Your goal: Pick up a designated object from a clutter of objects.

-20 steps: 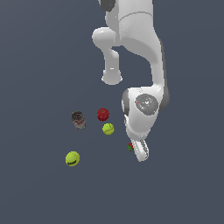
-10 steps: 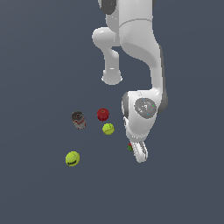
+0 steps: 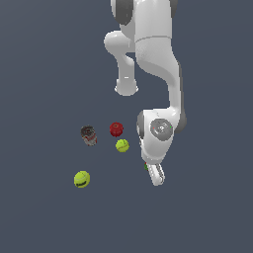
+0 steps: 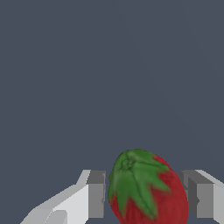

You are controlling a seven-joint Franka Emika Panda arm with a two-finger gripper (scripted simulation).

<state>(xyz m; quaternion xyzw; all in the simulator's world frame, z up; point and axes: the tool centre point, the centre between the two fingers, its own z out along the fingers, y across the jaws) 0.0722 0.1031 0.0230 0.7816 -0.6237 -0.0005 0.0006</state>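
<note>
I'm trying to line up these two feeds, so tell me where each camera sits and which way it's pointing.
Exterior view: off the arm, above the scene, looking down at the floor, the arm and four loose items; the gripper is low.
Wrist view: on the wrist, looking along the gripper; both fingers show, flanking the strawberry.
Shared: the gripper and the strawberry, which the exterior view shows only as a sliver beside the arm.
</note>
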